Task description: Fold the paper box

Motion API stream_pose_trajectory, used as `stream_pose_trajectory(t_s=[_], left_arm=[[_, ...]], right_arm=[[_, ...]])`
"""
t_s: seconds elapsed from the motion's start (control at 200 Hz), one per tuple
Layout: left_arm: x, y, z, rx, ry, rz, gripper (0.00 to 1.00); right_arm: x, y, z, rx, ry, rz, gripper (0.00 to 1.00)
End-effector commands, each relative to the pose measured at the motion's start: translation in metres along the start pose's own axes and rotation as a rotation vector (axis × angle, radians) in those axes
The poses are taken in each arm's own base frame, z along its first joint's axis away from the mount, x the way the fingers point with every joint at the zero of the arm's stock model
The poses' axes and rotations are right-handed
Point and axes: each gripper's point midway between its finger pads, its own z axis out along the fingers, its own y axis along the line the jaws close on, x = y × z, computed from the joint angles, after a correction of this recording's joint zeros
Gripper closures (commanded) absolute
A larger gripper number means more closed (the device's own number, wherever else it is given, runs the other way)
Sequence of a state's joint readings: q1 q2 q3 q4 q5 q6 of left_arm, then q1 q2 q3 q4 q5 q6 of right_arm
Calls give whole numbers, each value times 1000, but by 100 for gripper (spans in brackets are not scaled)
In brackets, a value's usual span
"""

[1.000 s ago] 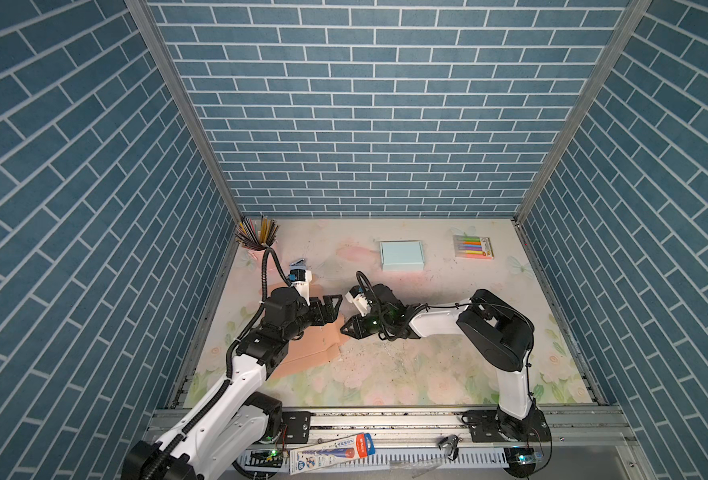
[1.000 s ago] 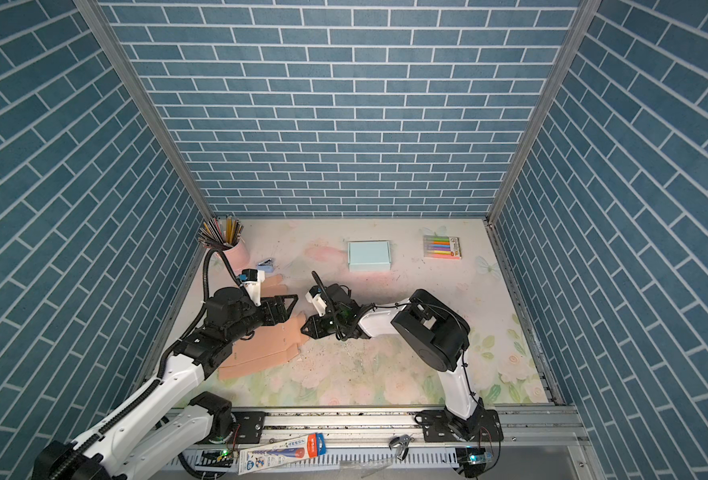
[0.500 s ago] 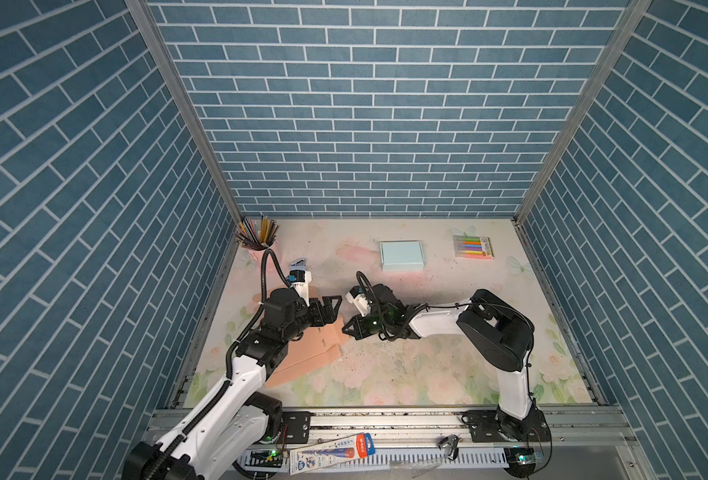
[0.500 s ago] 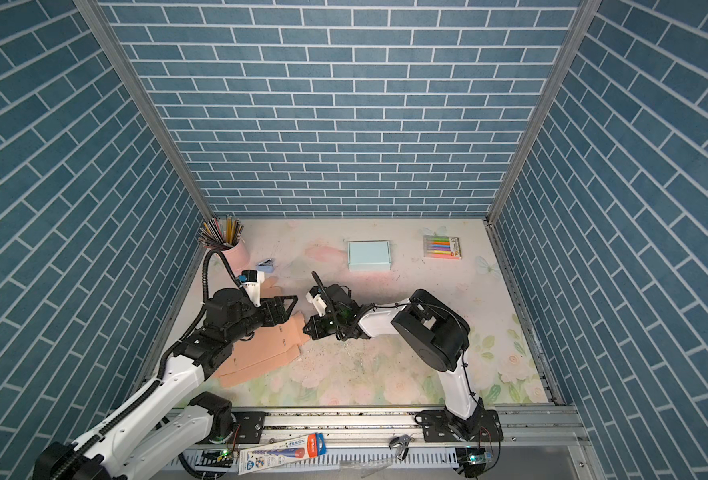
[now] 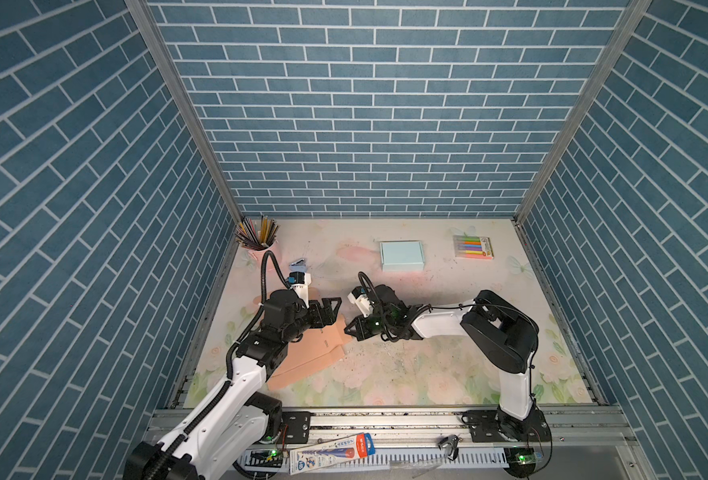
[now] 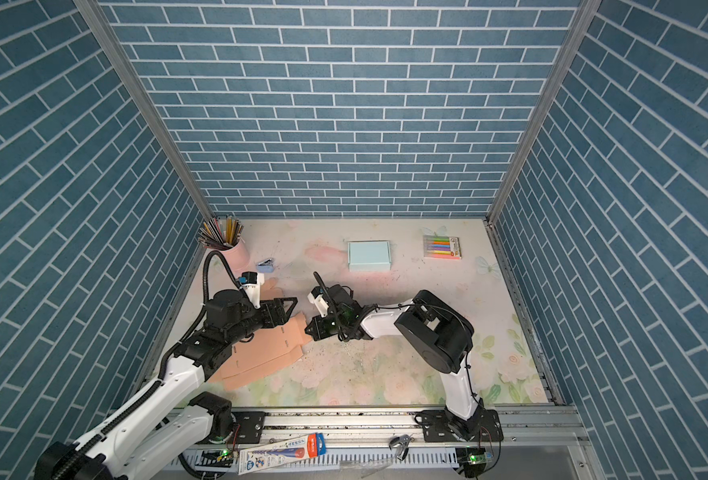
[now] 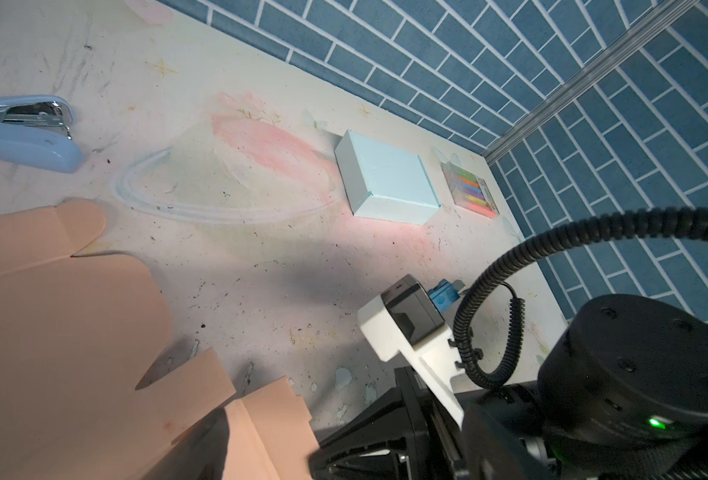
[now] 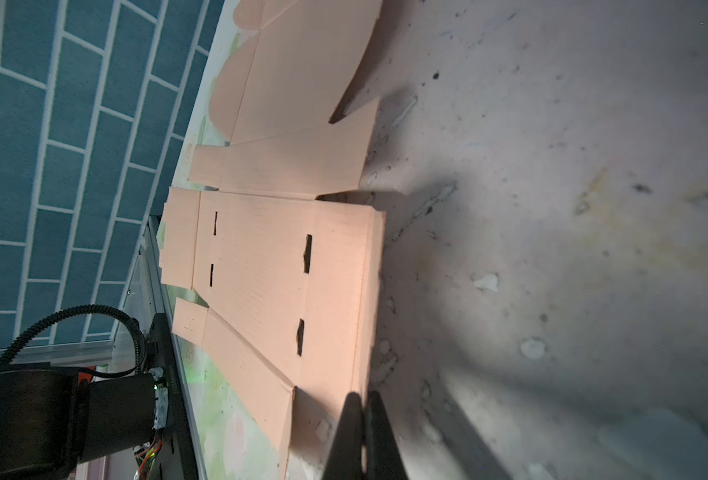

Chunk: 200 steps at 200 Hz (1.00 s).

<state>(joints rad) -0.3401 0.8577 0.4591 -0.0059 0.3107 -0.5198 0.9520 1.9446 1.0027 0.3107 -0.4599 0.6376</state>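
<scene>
At lower left of the table (image 5: pixel 427 374) in both top views the paper box (image 5: pixel 308 359) lies flat, unfolded; right gripper (image 5: pixel 348 329) closed together at its right edge, left gripper (image 5: pixel 329 313) wide apart above it, so likely no fold yet, next drag the flat box to the right.

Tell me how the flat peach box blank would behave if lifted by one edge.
Likely light and floppy: the peach box blank is a thin sheet with creases and slots, so it should sag at folds. Pushed, it probably slides across the table.
</scene>
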Motion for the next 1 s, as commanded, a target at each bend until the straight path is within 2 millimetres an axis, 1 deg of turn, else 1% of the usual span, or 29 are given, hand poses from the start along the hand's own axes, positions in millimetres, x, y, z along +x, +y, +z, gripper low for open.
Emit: stream_pose_trajectory(t_s=[0.0, 0.185, 0.27, 0.39, 0.505, 0.63, 0.74, 0.78, 0.825, 0.9, 0.995], left_arm=[[3, 1, 4, 12, 7, 3, 12], [9, 2, 9, 20, 33, 8, 12], [10, 3, 10, 22, 40, 11, 12], [14, 5, 11, 18, 54, 14, 12], [17, 7, 12, 16, 57, 12, 12], [18, 5, 13, 32, 60, 8, 12], [19, 6, 17, 33, 70, 5, 12], [20, 6, 18, 37, 74, 4, 12], [22, 6, 19, 41, 80, 3, 12], [24, 5, 21, 48, 89, 0, 12], [25, 5, 21, 52, 92, -4, 12]], right_arm=[[-4, -15, -26, 60, -14, -20, 96], [4, -43, -60, 99, 15, -6, 96], [10, -51, -73, 89, 46, -10, 95], [22, -69, -91, 140, 111, -33, 94], [32, -81, -107, 172, 152, -39, 93], [35, -91, -124, 203, 158, -38, 91], [34, -104, -138, 238, 150, -24, 90], [32, -109, -141, 253, 141, -18, 88], [30, -113, -144, 269, 132, -11, 82], [25, -114, -147, 273, 117, -3, 76], [17, -108, -152, 272, 84, -2, 59]])
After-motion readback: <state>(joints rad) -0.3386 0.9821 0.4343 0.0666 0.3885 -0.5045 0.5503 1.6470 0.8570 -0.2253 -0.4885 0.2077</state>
